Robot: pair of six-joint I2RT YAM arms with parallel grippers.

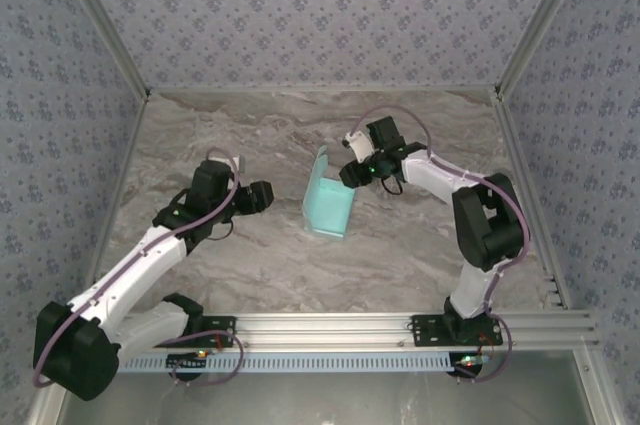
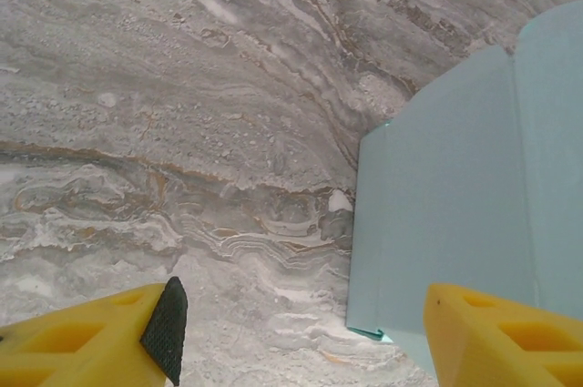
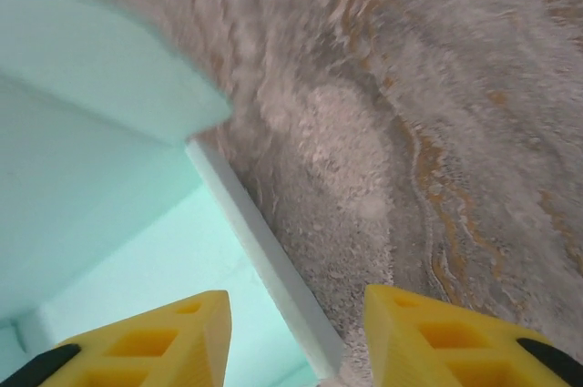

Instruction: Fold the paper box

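Right wrist shows the right claw [image 3: 296, 314] part-spread astride the paper box [image 3: 109, 223] wall, not pinching; left claw [image 2: 301, 314] spread, empty.

Marbled grey-brown tabletop [image 1: 250, 125], veined in wavy bands. Floral wallpaper walls [image 1: 320, 5] on three sides. Silver metal posts [image 1: 100, 17] slanting up from the back corners. Metal rail [image 1: 330, 323] along the near edge, pale slotted strip [image 1: 330, 360] just beneath.

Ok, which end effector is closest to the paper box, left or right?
The right end effector: its fingers straddle a wall edge of the paper box, while the left end effector sits apart from it.
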